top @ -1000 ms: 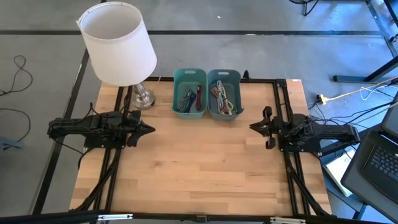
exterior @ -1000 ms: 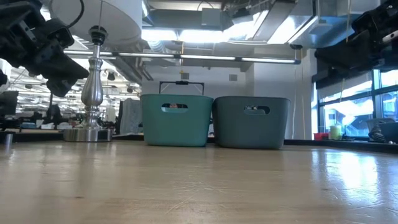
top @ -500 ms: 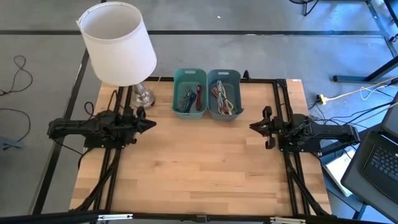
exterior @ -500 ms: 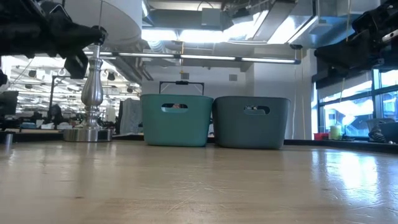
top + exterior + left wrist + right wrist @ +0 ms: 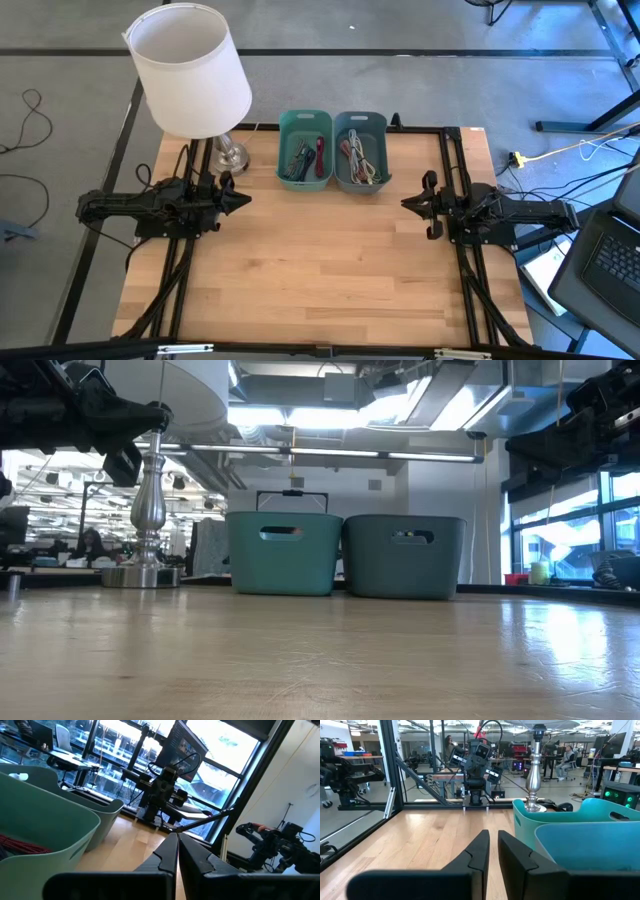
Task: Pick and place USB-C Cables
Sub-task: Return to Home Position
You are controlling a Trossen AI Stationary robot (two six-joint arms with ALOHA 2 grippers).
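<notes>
The USB-C cables lie as small bundles in two bins at the table's far middle. The teal bin [image 5: 305,149] holds dark ones and a magenta one [image 5: 319,153]. The blue-grey bin [image 5: 360,151] holds cream, brown and green ones [image 5: 358,158]. A red cable [image 5: 20,845] shows in the left wrist view. My left gripper [image 5: 243,200] [image 5: 177,851] hovers shut above the table, left of the bins, pointing right. My right gripper [image 5: 405,203] [image 5: 493,851] hovers slightly open to the right of the bins, pointing left. Neither holds anything.
A table lamp with a white shade [image 5: 190,68] stands on its metal base [image 5: 229,156] at the far left, just beyond my left gripper; its stem [image 5: 148,500] shows in the low view. Bare wooden tabletop [image 5: 320,260] stretches between the arms and toward the near edge.
My left gripper has risen and tipped from pointing slantwise down to about level, shifting slightly toward the far edge, near the lamp base; it has stayed shut. The right arm and the bins have kept still.
</notes>
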